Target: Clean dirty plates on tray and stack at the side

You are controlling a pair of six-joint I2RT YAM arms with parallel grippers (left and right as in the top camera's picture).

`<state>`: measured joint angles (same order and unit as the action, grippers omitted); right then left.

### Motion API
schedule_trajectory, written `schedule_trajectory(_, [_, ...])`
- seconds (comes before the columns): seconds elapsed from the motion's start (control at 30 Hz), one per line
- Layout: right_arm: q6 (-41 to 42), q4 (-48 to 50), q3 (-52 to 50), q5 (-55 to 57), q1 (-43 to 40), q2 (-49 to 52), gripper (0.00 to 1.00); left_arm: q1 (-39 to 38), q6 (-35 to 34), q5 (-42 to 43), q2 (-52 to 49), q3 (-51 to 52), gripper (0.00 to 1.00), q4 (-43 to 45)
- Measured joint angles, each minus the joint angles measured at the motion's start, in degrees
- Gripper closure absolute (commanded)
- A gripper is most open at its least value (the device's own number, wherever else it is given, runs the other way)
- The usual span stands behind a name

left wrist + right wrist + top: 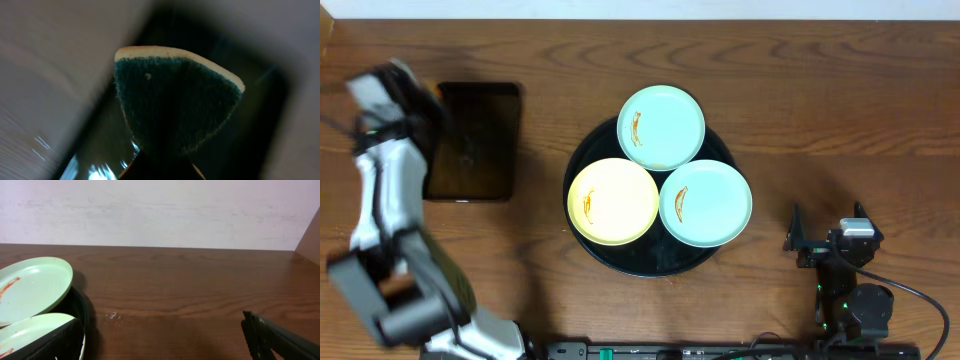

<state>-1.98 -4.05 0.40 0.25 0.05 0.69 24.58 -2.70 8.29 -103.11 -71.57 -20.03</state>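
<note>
- The left gripper (pixel 405 92) is at the upper left of the overhead view, above the rectangular black tray (pixel 470 140). Its jaws are clamped on a sponge (pixel 175 100), whose green scouring face is turned to the wrist camera. It is probably held this way for scrubbing.
- The three plates (pixel 661 127) lie on the round tray (pixel 640 262) at frame centre. Each has its orange-brown smear facing up, so none looks cleaned or stacked yet.
- The right gripper (pixel 828 240) rests at the lower right, well apart from the round tray. Its jaws are spread wide and hold nothing, which likely leaves it free to lift a plate.
- The left arm is smeared by blur in the overhead view, and the sponge cannot be made out there.
- The left wrist view is also blurred and the fingers are almost cut off at its bottom edge. The sponge does not touch the rectangular tray.
- The right wrist view shows only two plates, cropped at its left edge. The yellow plate (pixel 613 201) is out of that view.
</note>
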Motion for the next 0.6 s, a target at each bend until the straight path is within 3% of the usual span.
schedule_trajectory(0.13, [0.0, 0.0, 0.0, 0.0, 0.0, 0.0, 0.01, 0.0, 0.0, 1.0, 0.5, 1.7, 0.93, -1.8])
schedule_trajectory(0.43, [0.0, 0.0, 0.0, 0.0, 0.0, 0.0, 0.01, 0.0, 0.0, 5.3, 32.3, -5.5, 0.92, 0.2])
schedule_trajectory(0.6, [0.0, 0.0, 0.0, 0.0, 0.0, 0.0, 0.01, 0.0, -2.8, 6.0, 35.8, -6.1, 0.92, -5.6])
